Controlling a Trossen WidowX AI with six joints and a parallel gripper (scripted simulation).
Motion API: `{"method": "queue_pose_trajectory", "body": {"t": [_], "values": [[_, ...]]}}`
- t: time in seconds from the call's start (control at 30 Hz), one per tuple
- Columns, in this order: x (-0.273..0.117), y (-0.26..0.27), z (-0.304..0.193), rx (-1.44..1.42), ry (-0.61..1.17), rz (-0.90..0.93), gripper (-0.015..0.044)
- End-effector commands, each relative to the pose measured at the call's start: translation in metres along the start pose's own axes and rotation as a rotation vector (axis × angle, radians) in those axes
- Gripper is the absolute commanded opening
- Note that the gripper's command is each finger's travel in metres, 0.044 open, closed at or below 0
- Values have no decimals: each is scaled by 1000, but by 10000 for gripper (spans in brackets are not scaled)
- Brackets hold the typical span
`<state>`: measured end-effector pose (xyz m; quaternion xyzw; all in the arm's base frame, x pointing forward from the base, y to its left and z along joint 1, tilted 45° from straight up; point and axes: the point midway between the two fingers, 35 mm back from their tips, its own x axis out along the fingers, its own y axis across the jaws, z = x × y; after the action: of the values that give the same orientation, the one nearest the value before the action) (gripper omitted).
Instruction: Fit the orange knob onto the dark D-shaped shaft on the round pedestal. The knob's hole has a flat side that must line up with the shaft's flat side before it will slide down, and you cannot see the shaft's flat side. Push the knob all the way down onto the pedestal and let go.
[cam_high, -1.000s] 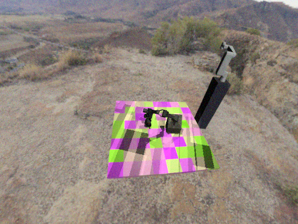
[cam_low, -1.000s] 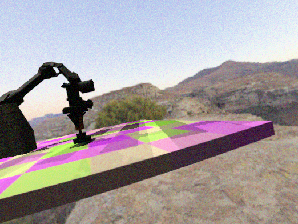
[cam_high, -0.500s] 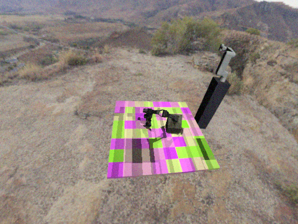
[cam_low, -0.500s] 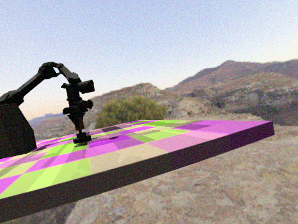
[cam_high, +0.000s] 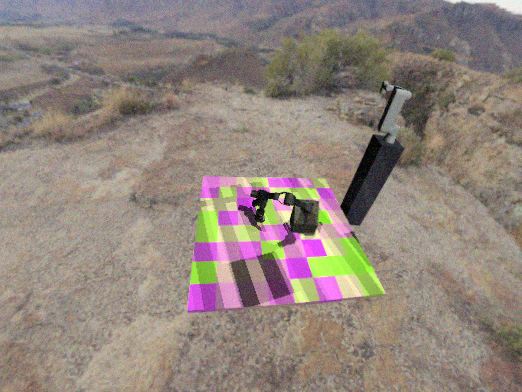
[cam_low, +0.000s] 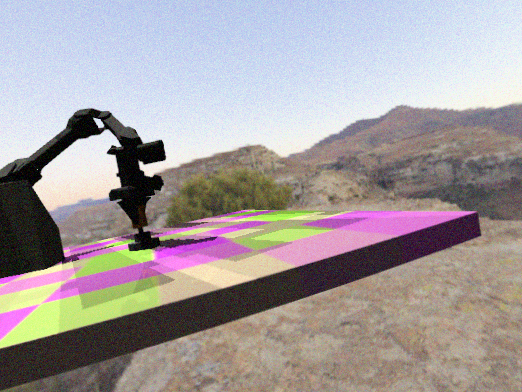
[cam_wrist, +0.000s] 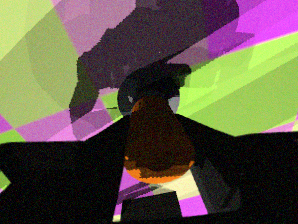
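The orange knob (cam_wrist: 159, 145) (cam_low: 142, 219) is upright between the fingers, mostly in shade, with a bright orange rim low in the wrist view. My gripper (cam_wrist: 152, 118) (cam_low: 140, 226) (cam_high: 260, 212) is shut on it and points straight down. The round pedestal (cam_low: 143, 245) (cam_wrist: 174, 103) is directly below; in the exterior view a narrow dark part stands between it and the knob. The pedestal's disc shows behind the knob's far end in the wrist view, partly shaded. The knob's underside, its hole and the shaft's flat side are hidden. The top view is too far off for detail.
The patchwork table (cam_high: 242, 250) (cam_low: 350, 227) carries the arm's dark base block (cam_high: 304, 217) (cam_low: 25, 227). Dark shadows fall across the table and around the pedestal. A tall dark post (cam_high: 372, 180) with a pale arm-like device (cam_high: 395, 110) on top stands beyond the table's right edge.
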<state>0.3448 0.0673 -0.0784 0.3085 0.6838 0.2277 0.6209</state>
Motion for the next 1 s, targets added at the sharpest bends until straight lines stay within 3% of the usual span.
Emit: {"method": "queue_pose_trajectory", "body": {"t": [0.0,0.93,0.97], "values": [[0,0,1,-6,-1,-1,0],[14,0,0,-12,0,-2,0],[14,0,0,-12,0,-2,26]]}}
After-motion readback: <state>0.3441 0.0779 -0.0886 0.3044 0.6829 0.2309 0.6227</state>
